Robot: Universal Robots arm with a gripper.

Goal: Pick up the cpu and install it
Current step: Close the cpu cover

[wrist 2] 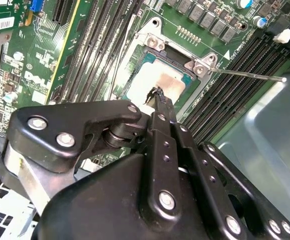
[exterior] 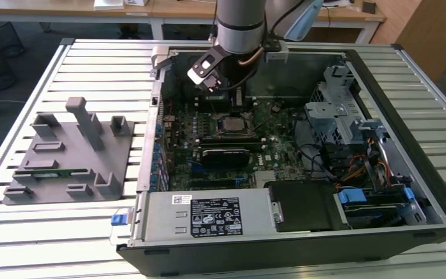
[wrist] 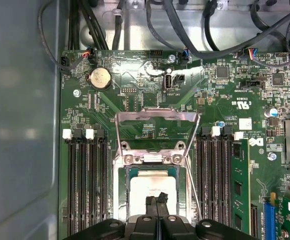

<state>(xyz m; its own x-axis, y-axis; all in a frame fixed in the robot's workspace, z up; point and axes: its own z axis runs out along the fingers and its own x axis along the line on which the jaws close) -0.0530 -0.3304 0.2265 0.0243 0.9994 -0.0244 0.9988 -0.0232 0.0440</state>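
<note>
Cpu (wrist: 151, 181) (one, socketed) beneath gripper (wrist: 157, 199)

cpu (wrist: 144, 183) silvery metal, dull sheen; gripper (wrist: 156, 199) matt black metal; motherboard (wrist: 135, 102) glossy green.

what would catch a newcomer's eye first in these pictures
The open computer case on the slatted table, the arm reaching into it. In the first wrist view the gripper, fingers together, hangs over the silvery cpu lying in its socket. A grey fixture sits at the exterior view's left.

Bright, even light; glare on cpu (wrist 2: 157, 82) lid; shadows soft.
</note>
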